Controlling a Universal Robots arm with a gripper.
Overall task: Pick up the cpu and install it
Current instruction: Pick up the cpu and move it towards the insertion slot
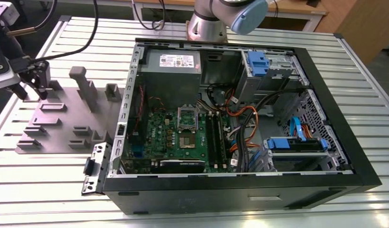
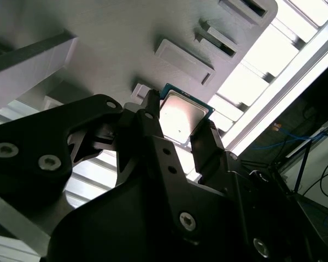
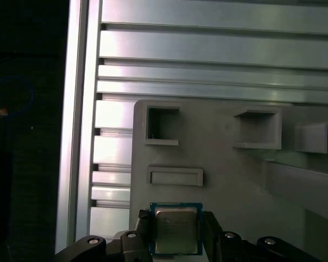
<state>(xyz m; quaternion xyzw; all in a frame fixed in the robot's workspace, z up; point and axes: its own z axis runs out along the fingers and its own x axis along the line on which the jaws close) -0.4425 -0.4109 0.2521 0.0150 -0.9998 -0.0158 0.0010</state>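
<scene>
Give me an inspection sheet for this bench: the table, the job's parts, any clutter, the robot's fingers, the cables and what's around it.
Surface: table of ribbed aluminium slats, carrying a grey holder plate and an open computer case.
Job's things: the cpu sits between the fingers above the holder plate; whether it is lifted clear I cannot tell. The green motherboard lies inside the case.
Clutter: nothing seen.
Grippers: gripper shut on the cpu, with fingers against two opposite edges.
Cables: black cables run toward the gripper; orange, black and blue wires lie inside the case.
Surroundings: the arm's base behind the case; wooden furniture beyond the table.
</scene>
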